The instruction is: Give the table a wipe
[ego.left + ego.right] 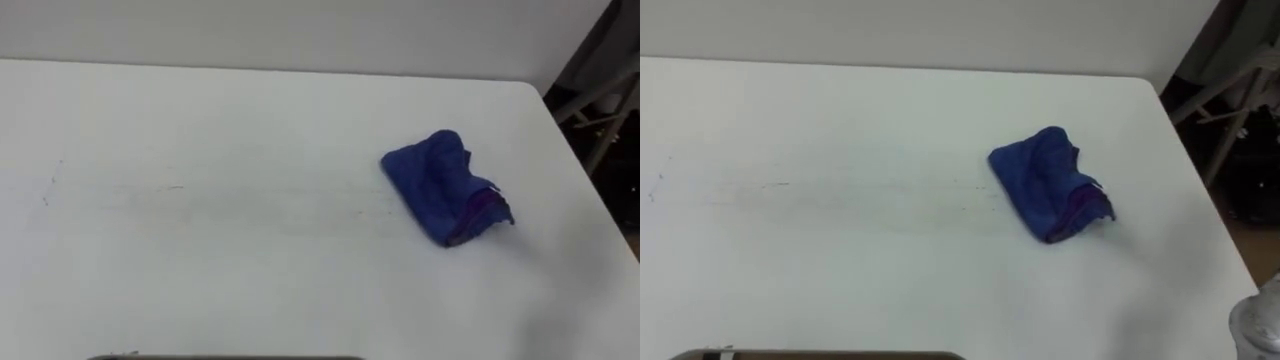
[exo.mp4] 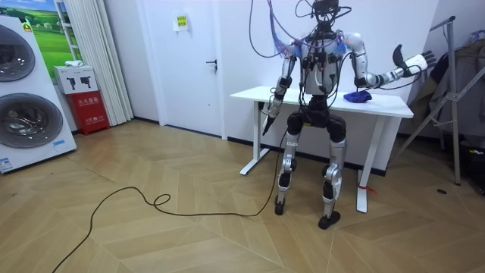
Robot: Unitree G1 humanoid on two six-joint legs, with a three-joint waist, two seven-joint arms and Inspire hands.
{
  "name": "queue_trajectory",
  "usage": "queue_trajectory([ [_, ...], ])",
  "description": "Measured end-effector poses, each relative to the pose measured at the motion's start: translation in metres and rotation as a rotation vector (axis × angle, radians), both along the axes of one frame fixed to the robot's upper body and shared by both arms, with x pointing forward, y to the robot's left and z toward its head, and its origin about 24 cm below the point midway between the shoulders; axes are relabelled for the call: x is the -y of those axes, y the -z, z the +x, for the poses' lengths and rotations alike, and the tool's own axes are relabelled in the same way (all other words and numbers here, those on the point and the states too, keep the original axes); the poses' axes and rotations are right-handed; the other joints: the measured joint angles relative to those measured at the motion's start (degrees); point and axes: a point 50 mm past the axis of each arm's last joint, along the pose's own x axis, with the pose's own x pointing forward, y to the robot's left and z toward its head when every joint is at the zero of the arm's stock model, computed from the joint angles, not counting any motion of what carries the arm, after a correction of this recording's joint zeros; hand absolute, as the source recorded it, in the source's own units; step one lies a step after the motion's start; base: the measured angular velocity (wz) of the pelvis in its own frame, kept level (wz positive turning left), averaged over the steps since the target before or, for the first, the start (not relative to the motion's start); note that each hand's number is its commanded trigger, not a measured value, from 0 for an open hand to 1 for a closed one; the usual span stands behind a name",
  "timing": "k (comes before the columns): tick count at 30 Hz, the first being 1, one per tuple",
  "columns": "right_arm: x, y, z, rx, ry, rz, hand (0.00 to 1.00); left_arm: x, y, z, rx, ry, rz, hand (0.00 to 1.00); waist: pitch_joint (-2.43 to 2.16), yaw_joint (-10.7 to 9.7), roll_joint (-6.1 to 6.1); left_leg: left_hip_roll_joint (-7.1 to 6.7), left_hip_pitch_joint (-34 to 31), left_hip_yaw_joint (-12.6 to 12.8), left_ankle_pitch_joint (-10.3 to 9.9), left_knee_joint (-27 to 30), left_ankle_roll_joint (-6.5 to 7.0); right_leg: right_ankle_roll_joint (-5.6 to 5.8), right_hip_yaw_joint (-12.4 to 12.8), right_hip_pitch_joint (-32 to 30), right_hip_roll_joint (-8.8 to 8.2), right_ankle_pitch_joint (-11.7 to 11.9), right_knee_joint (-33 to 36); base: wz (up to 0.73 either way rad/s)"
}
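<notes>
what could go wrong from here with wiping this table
1. The blue cloth lies loose near the right edge of the table, while the right hand is open and raised out to the side, apart from it. A clumsy reach could knock the cloth off.
2. The cloth is bunched up, so a wipe may touch little surface.
3. The faint marks sit far to the left, so a short stroke could miss them.

White door, stacked washing machines, red box, pale curtain
</notes>
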Motion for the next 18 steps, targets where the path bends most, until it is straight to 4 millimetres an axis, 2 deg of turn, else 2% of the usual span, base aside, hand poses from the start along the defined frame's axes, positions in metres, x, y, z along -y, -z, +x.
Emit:
queue_trajectory([
  [6,0.025,0.029,-0.035,0.036,0.256,0.191,0.00,-0.002,0.001,-0.006,-0.037,-0.029,0.003,0.00,0.02,-1.97,0.18,0.01,-0.35,0.06,-0.09,-0.08,-0.02,0.01,-0.05,-0.23,0.03,0.00,-0.08,0.00],
  [10,0.038,0.058,-0.063,0.071,0.465,0.405,0.00,-0.003,0.000,-0.005,-0.045,-0.037,0.013,0.00,-0.21,-3.48,0.39,0.01,-0.36,0.07,-0.11,-0.51,-0.02,0.02,0.03,-0.44,0.09,-0.01,-0.08,0.00],
  [14,0.039,0.075,-0.095,0.107,0.635,0.513,0.00,-0.004,-0.001,-0.005,-0.046,-0.040,0.020,0.00,-0.46,-4.52,0.82,0.00,-0.70,0.16,-0.12,-0.60,-0.04,0.03,0.10,-0.90,0.10,-0.02,-0.07,-0.01],
  [17,0.036,0.098,-0.119,0.094,0.778,0.631,0.00,-0.004,0.000,-0.003,-0.046,-0.048,0.014,0.00,-0.51,-4.96,0.77,0.01,-1.00,0.16,-0.12,-0.59,-0.04,0.03,0.24,-1.17,0.10,-0.02,-0.10,0.00],
  [18,0.033,0.112,-0.130,0.073,0.837,0.695,0.00,-0.004,0.000,-0.003,-0.038,-0.063,0.005,0.00,-0.47,-5.12,0.82,0.01,-1.01,0.16,-0.13,-0.58,-0.05,0.03,0.26,-1.14,0.11,-0.02,-0.10,0.00],
])
